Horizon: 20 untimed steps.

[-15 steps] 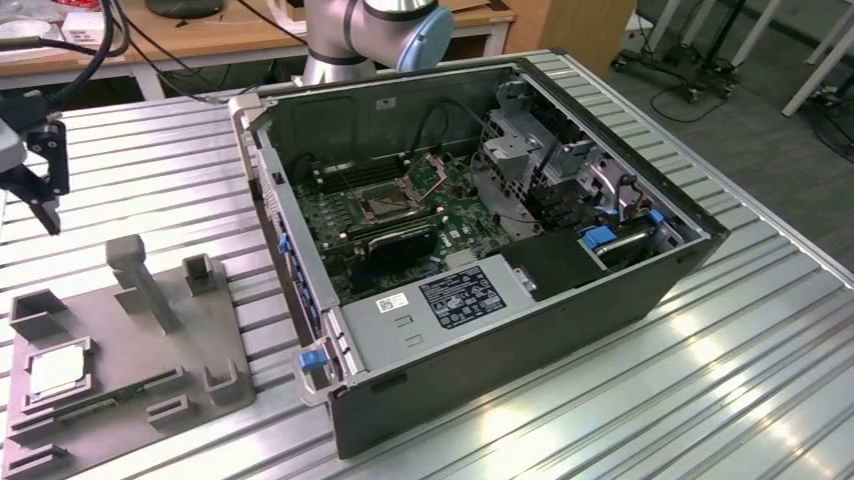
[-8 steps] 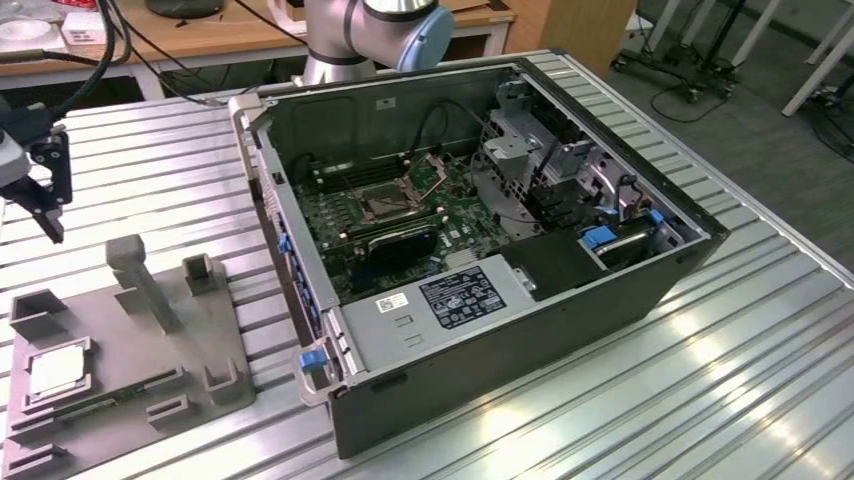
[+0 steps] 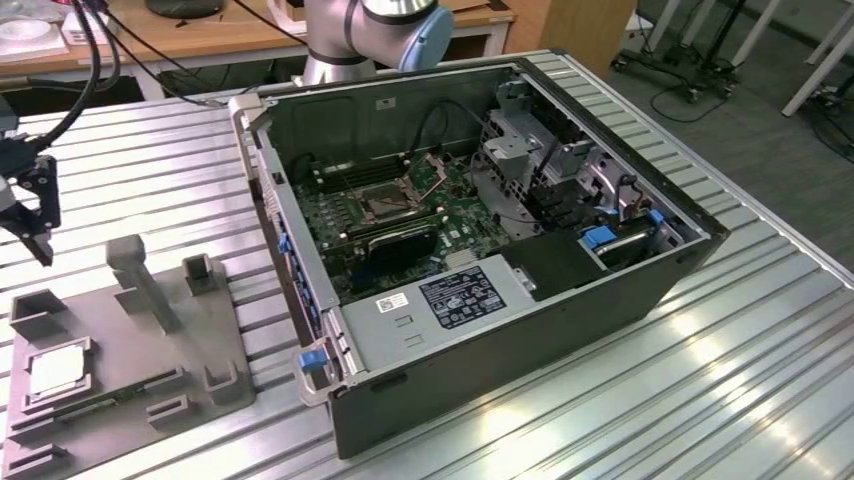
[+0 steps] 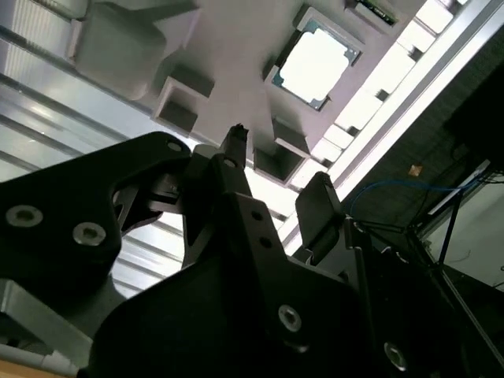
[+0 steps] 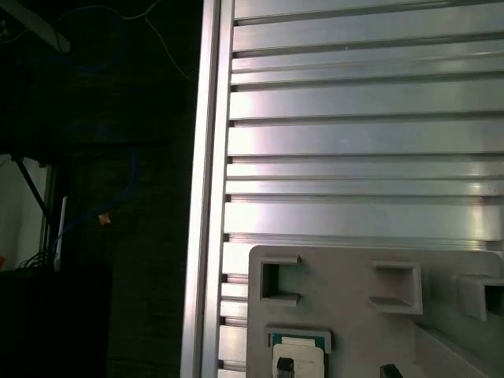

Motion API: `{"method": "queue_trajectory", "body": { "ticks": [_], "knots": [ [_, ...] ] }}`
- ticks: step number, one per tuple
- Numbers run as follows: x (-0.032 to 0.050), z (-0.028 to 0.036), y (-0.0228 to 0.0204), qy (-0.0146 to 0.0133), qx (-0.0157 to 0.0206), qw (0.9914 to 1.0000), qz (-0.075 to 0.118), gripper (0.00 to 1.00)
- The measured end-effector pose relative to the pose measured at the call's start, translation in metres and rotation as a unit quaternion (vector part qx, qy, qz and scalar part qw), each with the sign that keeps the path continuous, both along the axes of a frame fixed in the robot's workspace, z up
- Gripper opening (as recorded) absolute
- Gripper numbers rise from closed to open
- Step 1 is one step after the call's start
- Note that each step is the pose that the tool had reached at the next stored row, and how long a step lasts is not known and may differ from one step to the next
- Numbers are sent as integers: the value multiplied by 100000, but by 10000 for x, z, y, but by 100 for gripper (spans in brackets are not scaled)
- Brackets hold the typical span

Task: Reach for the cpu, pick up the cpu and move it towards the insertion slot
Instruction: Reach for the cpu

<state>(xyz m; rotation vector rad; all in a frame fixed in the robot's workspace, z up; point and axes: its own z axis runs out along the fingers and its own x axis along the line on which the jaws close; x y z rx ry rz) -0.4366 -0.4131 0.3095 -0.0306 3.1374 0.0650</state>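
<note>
exterior view: the gripper (image 3: 40,250) hangs at the exterior view's left edge, above the slatted metal table (image 3: 641,400) and just past the far end of the grey tray (image 3: 187,330). it touches nothing. the cpu (image 3: 56,372) lies flat in a square recess at the near left of that tray, silvery top up, apart from the gripper and nearer to the camera.

in the second wrist view the gripper (image 4: 276,161) shows two black fingers (image 4: 319,201) standing apart with nothing between them, so the jaws are spread and empty. beyond them the cpu (image 4: 315,63) sits in its recess in the tray (image 4: 228,71), bright under the light. in the first wrist view the cpu (image 5: 298,358) and the tray (image 5: 354,315) lie at the edge of the table (image 5: 354,142).

the insertion slot (image 3: 384,205) – a dark square in a silvery bracket – sits in the green board (image 3: 347,230) inside the open computer case (image 3: 534,350), well apart from the cpu, toward the exterior view's right.
</note>
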Motion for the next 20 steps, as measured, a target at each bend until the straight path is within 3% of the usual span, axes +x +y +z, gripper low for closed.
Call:
{"method": "queue_trajectory", "body": {
  "ticks": [9,15,20],
  "knots": [
    [-186,-141,-86,-29,-6,100000,140,53],
    [-230,-232,-133,-12,14,99993,1223,53],
    [-234,-239,-135,-11,14,99974,2291,53]
  ]
}}
